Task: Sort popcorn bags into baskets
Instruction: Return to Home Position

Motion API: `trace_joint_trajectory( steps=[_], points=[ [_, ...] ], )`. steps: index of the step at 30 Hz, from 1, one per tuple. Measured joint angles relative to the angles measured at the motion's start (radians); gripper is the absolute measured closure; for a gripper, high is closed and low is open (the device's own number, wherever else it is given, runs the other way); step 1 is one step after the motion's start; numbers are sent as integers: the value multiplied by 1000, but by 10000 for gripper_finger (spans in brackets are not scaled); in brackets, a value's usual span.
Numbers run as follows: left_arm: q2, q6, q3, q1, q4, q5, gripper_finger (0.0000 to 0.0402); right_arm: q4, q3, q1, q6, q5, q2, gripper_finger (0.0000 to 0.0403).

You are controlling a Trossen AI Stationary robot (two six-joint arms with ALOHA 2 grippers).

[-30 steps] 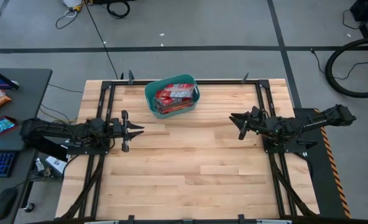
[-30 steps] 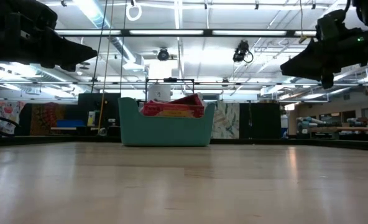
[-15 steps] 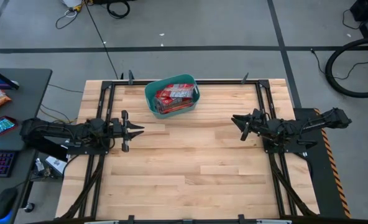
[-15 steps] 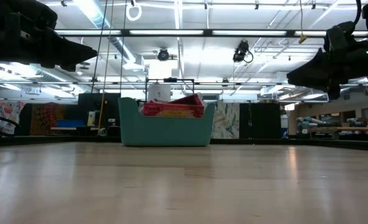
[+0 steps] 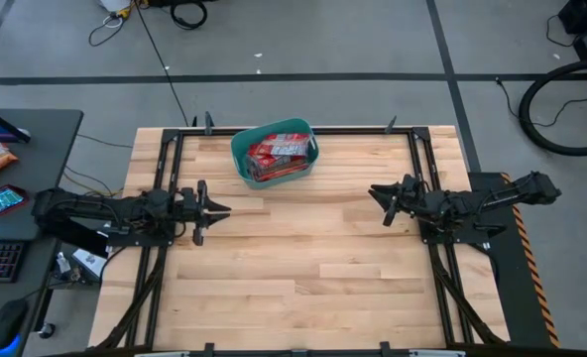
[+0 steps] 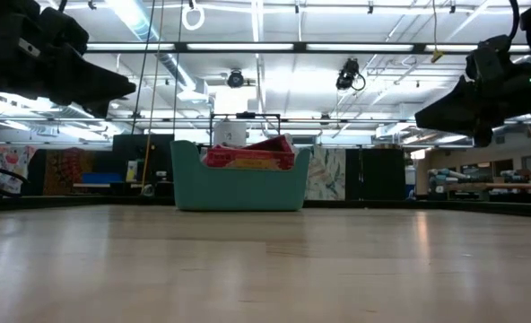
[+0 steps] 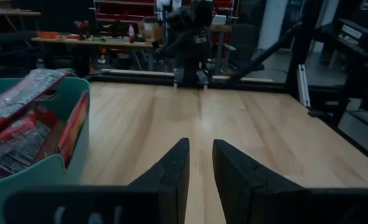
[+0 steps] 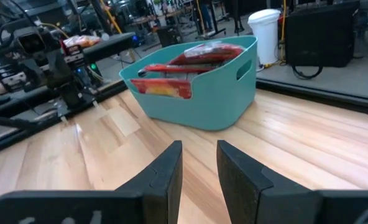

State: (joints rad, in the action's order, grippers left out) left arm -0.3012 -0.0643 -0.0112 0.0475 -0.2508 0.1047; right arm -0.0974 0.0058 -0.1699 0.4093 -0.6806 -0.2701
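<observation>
We observe the left claw (image 5: 220, 209) and the right claw (image 5: 376, 190) above the table (image 5: 303, 258), well apart. Each shows only a narrow gap between its fingers and grips nothing. The red popcorn bags (image 5: 277, 152) lie piled inside the teal tub (image 5: 240, 157).

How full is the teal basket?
Full: red popcorn bags rise above the rim of the basket in the low view.
</observation>
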Motion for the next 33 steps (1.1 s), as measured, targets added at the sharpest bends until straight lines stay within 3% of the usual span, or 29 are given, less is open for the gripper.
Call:
trace_joint_trajectory(
  steps=[9, 17, 25, 33],
  points=[
    [0, 102, 0, 0, -2, 2, 326, 23, 0, -1, 3, 27, -51, 298],
    [0, 137, 0, -1, 198, 2, 326, 22, 0, -1, 0, 27, -111, 298],
    [0, 136, 0, -1, 200, 2, 326, 19, 0, -1, 39, 20, -144, 298],
    [0, 129, 0, -1, 200, 2, 326, 17, 0, 8, -122, 54, -144, 298]
  ],
)
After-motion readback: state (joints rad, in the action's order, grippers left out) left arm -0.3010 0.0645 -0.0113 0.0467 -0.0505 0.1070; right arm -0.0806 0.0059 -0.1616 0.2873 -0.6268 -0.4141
